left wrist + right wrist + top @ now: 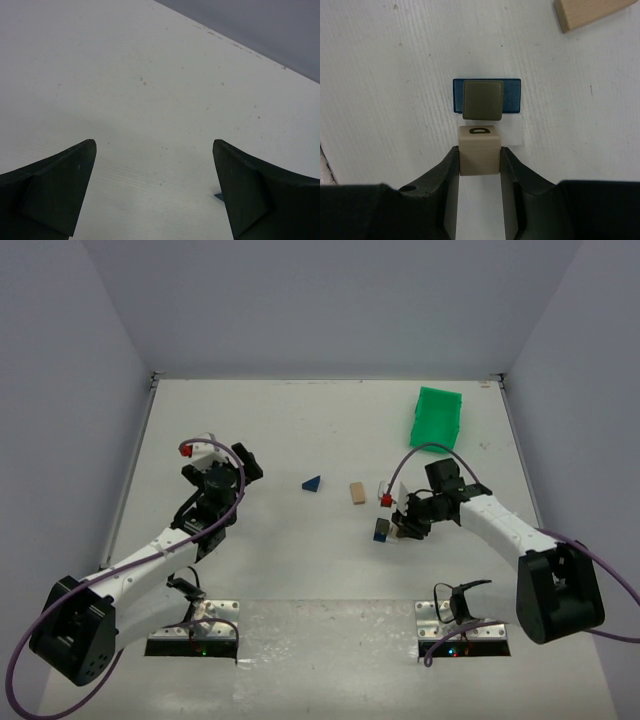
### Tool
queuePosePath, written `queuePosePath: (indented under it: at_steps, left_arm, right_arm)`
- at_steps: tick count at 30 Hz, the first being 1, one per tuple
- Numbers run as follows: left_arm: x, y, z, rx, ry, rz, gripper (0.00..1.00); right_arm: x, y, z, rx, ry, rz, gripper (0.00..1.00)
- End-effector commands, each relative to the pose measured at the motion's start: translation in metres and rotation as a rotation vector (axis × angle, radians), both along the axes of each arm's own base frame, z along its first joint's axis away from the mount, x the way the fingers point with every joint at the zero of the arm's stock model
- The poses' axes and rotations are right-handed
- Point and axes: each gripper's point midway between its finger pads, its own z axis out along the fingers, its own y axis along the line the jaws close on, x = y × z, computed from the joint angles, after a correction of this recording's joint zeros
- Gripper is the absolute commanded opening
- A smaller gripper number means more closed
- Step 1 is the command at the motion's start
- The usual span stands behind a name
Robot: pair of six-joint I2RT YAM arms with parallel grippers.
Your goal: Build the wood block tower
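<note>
In the top view the rear stretch of the table (270,420) is bare but for the green bin. At centre sit only the blue wedge (312,483) and the tan block (356,492), apart, with a gap between them. The green bin (437,417) blocks the upper right, near the back wall. The wood block tower (482,100) stands just ahead of the right gripper (479,150), whose jaws are filled by 1 tan cube (479,162). Bare table shows between the 2 spread fingers of the left gripper (154,142).

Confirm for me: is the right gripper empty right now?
No, the right gripper clamps a tan cube marked D between its fingers.
</note>
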Motion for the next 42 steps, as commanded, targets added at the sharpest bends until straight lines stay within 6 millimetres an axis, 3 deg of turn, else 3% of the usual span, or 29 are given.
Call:
queuePosePath:
  at_steps: [1, 42]
  left_arm:
    - [0.008, -0.001, 0.014, -0.020, -0.044, 0.005, 1.00]
    - [0.012, -0.005, 0.004, -0.009, -0.017, -0.011, 1.00]
  right_arm:
    - [0.007, 0.004, 0.001, 0.001, -0.027, 0.004, 0.27]
    - [0.017, 0.011, 0.000, -0.009, -0.022, -0.008, 0.30]
